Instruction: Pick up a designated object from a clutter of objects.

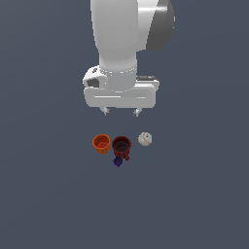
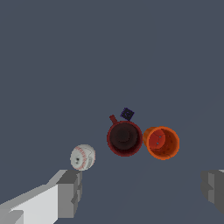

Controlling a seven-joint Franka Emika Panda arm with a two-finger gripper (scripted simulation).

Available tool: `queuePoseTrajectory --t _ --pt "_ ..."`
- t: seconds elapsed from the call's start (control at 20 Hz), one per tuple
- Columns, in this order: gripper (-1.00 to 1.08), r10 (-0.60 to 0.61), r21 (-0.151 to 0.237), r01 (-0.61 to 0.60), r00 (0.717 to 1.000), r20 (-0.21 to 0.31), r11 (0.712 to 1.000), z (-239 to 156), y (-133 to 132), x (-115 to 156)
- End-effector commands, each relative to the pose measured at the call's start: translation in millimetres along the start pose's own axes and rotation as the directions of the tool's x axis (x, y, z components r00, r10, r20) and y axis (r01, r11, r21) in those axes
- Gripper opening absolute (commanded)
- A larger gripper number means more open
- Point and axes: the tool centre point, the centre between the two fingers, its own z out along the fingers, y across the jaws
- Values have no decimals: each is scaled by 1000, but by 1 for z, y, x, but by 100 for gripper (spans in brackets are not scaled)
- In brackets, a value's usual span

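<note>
The designated object, a tiny dark purple cube (image 1: 117, 161) (image 2: 127, 114), lies on the grey floor right beside the dark red mug (image 1: 121, 146) (image 2: 124, 138), close to its handle. An orange ribbed cup (image 1: 101, 144) (image 2: 162, 142) stands against the mug on the exterior view's left. A white red-stitched ball (image 1: 145, 139) (image 2: 82, 157) rests apart on the exterior view's right. My gripper (image 1: 121, 112) (image 2: 142, 192) hangs well above this clutter, open, its fingers (image 2: 70, 192) wide apart with nothing between them.
The white arm (image 1: 129, 39) fills the upper middle of the exterior view. Plain grey floor (image 1: 194, 194) surrounds the group on all sides.
</note>
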Motion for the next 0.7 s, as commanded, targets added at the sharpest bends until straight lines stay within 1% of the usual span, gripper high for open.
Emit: queuePoseTrajectory --t 0.0,0.2,0.35,0.5,0.65 --pt "100 32 0 -32 999 3 999 13 1 5" --pt "100 104 -1 -104 995 9 995 41 3 16" --pt "100 171 -4 -171 985 14 985 69 6 24" --pt "100 247 -10 -247 969 19 969 101 9 32" --pt "100 322 -19 -321 947 23 947 135 12 37"
